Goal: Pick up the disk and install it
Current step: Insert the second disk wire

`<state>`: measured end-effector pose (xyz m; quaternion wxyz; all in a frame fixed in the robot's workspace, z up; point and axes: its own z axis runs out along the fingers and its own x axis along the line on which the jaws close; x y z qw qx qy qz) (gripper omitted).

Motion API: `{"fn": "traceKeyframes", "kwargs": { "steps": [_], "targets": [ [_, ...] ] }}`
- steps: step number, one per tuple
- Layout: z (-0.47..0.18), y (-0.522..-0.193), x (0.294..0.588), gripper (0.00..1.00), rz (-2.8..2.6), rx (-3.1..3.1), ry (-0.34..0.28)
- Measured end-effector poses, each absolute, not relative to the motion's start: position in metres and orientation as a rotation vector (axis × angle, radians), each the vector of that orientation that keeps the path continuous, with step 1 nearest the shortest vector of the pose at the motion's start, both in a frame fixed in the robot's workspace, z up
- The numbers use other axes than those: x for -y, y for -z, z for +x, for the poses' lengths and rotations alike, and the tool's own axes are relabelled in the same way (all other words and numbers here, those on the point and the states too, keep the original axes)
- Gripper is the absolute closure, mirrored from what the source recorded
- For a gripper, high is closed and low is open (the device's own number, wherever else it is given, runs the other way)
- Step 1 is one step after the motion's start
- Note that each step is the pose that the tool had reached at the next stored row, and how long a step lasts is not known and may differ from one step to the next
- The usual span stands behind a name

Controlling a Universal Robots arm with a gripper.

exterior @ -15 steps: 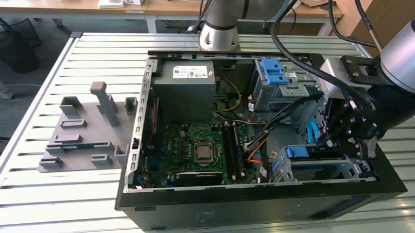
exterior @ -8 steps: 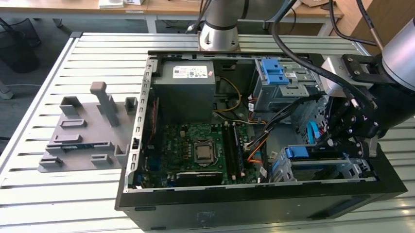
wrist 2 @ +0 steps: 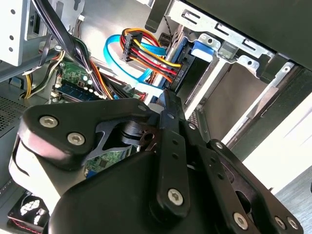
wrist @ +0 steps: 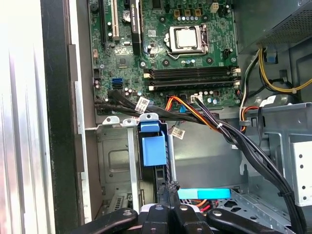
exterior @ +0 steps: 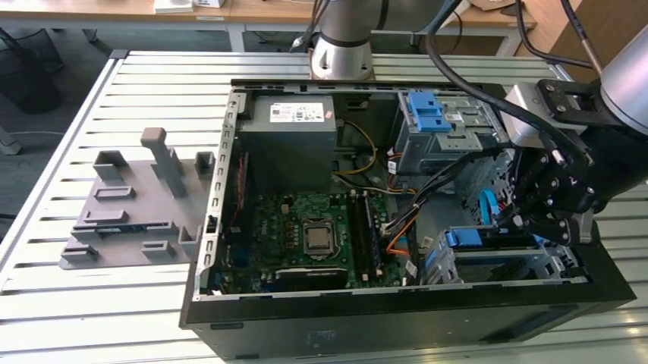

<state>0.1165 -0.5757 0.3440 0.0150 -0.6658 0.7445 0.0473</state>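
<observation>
The disk (exterior: 468,238) sits edge-on in the metal drive cage (exterior: 547,265) at the near corner of the open computer case, on the exterior view's right. Its blue plastic frame (wrist: 153,147) points toward the motherboard, and the disk (wrist 2: 194,66) also appears in the second wrist view beside coloured power wires. My gripper (exterior: 529,221) reaches down into the case just behind the cage. Its fingers (wrist: 162,197) are shut together, their tips at the disk's dark back end. In the second wrist view my gripper (wrist 2: 168,96) ends close to the disk's rear corner. I cannot tell whether they touch.
A grey power-supply box (exterior: 294,121) and a blue latch on a silver cage (exterior: 430,114) fill the case's far side. The motherboard (exterior: 314,227) lies in the middle. Black and orange cables (wrist: 229,134) cross near the cage. A grey fixture (exterior: 132,205) stands on the slatted table (exterior: 61,303).
</observation>
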Motion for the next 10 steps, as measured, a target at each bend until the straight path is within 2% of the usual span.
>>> {"fn": "traceKeyframes", "kwargs": {
  "steps": [10],
  "targets": [
    [0.1165,-0.3443,0.5758,0.89,-2.072,-2.317,-0.147]
  ]
}}
